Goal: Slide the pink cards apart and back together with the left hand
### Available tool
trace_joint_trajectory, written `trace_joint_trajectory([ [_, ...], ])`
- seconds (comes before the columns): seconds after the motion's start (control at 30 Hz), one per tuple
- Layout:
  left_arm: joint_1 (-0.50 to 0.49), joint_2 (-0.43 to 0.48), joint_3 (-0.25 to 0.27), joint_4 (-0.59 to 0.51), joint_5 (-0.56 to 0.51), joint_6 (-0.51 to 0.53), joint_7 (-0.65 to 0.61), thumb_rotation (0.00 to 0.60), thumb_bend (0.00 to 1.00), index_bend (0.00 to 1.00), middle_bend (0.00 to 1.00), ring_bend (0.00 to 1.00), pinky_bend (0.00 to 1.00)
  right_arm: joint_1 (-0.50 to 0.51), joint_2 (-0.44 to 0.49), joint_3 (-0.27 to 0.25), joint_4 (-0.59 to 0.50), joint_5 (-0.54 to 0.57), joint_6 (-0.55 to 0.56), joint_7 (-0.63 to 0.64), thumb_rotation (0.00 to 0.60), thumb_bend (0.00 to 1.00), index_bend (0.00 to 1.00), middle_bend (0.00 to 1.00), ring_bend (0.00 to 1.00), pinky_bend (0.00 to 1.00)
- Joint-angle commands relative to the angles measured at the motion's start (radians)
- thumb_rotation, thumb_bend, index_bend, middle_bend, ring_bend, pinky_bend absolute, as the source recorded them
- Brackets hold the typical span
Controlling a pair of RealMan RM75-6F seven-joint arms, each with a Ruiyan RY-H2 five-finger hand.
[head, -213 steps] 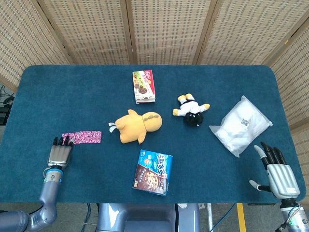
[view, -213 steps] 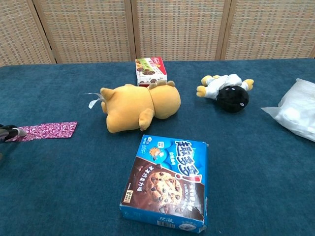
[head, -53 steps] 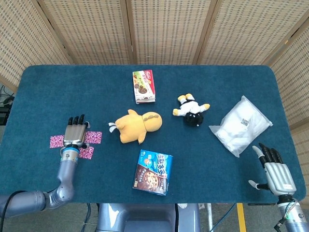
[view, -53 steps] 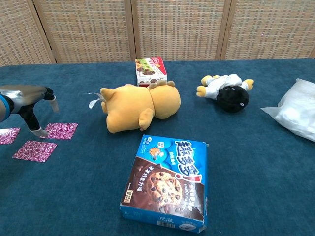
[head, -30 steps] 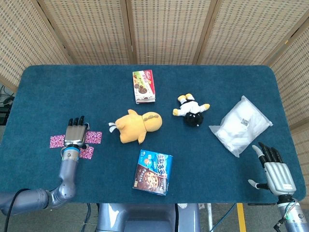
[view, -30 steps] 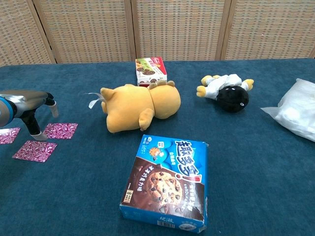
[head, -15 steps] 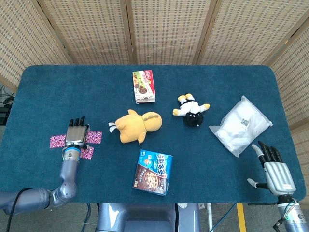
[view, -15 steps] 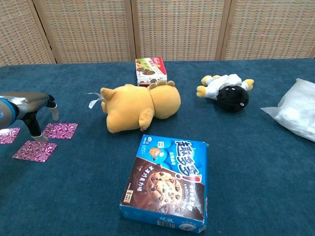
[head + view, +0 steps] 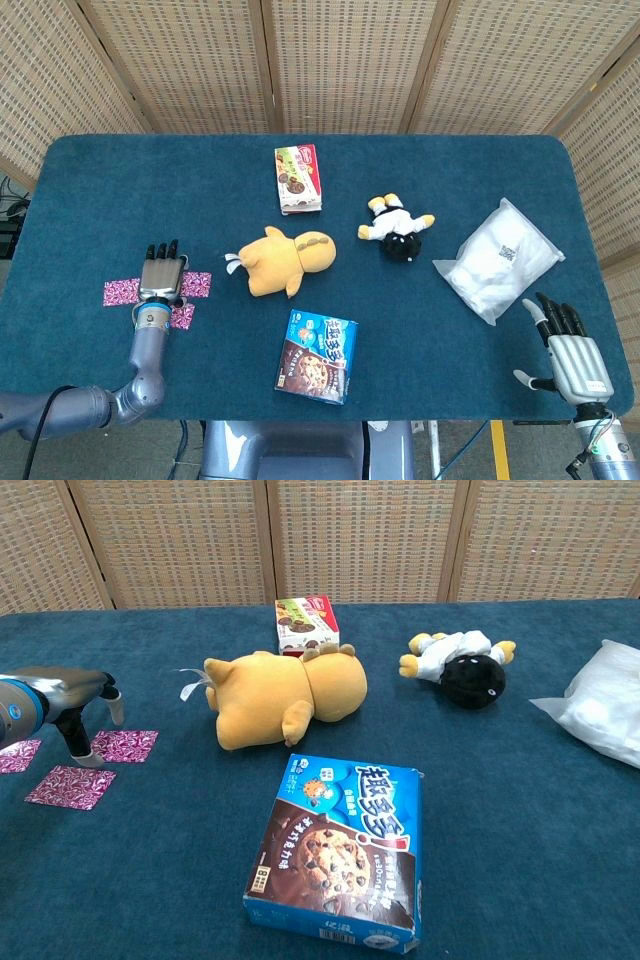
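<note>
While spread, pink cards (image 9: pixel 122 745) (three) flank the left robot hand (image 9: pixel 161 276).

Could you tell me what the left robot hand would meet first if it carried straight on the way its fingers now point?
Probably the tabletop. In the head view the left robot hand points toward the far table edge, and the blue tabletop ahead looks bare. The pink cards lie beside and under it, not ahead. The hand is low over the table.
</note>
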Motion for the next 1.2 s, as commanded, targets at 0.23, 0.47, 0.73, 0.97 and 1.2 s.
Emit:
trace_joint_trajectory([
  [0.23, -0.007, -0.011, -0.003, 0.022, -0.013, -0.008, 0.013, 0.6, 0.25, 0.31, 0.0, 0.0, 0.0, 0.001, -0.001, 0.0, 0.001, 0.001, -0.002, -0.001, 0.6, 0.0, 0.0, 0.0, 0.0, 0.0],
  [0.47, -0.009, -0.029, 0.001, 0.043, -0.008, -0.013, 0.019, 0.6, 0.25, 0.31, 0.0, 0.0, 0.0, 0.001, -0.001, 0.0, 0.001, 0.004, -0.004, -0.002, 0.6, 0.0, 0.0, 0.0, 0.0, 0.0],
  [0.73, -0.014, -0.043, -0.003, 0.054, -0.011, -0.015, 0.026, 0.6, 0.26, 0.32, 0.0, 0.0, 0.0, 0.002, -0.001, -0.001, 0.002, 0.004, -0.006, -0.001, 0.6, 0.0, 0.0, 0.0, 0.0, 0.0],
  [0.97, -0.014, -0.048, -0.008, 0.062, -0.019, -0.019, 0.03, 0.6, 0.26, 0.33, 0.0, 0.0, 0.0, 0.002, 0.0, -0.001, 0.001, 0.004, -0.006, 0.001, 0.6, 0.0, 0.0, 0.0, 0.0, 0.0],
  [1.2, -0.011, -0.05, -0.007, 0.06, -0.017, -0.021, 0.028, 0.6, 0.27, 0.37, 0.0, 0.0, 0.0, 0.002, 0.0, -0.001, 0.001, 0.004, -0.007, -0.001, 0.6, 0.0, 0.0, 0.0, 0.0, 0.0],
])
